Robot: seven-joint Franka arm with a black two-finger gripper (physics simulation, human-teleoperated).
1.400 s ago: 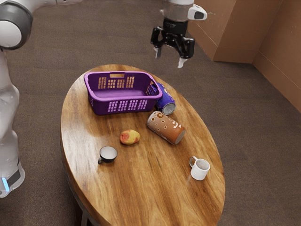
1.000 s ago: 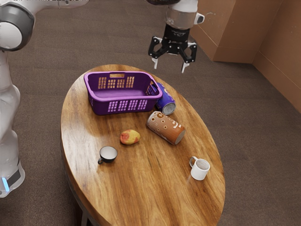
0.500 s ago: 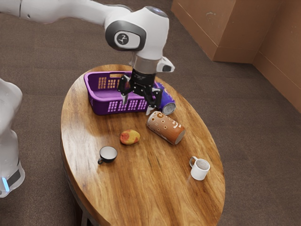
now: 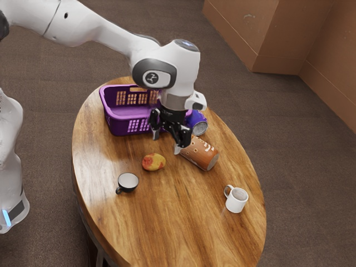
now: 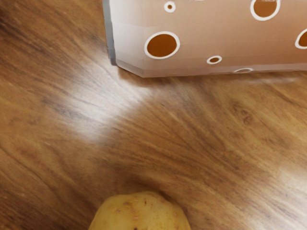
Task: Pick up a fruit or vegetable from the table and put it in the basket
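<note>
My gripper [image 4: 166, 144] stands open in the exterior view, above the table between the purple basket and the fruit, with nothing between its fingers. The yellow-red fruit [image 4: 153, 162] lies on the wood, a little below and to the exterior view's left of the fingertips. In the wrist view the rounded top of the yellowish fruit [image 5: 140, 213] appears. The purple basket [image 4: 120, 123] is behind the gripper, its near right corner partly hidden by the hand.
An orange-brown can [image 4: 203, 154] lies on its side close beside the gripper; its spotted side [image 5: 206, 43] is in the wrist view. A purple can [image 4: 198, 125] leans by the basket. A dark cup [image 4: 128, 182] and a white mug [image 4: 236, 199] stand on the wooden table [image 4: 178, 222].
My arm has swung in from beyond the table's far edge, toward the exterior view's left, and come down near the fruit. The fruit, basket, cans and cups have stayed put.
</note>
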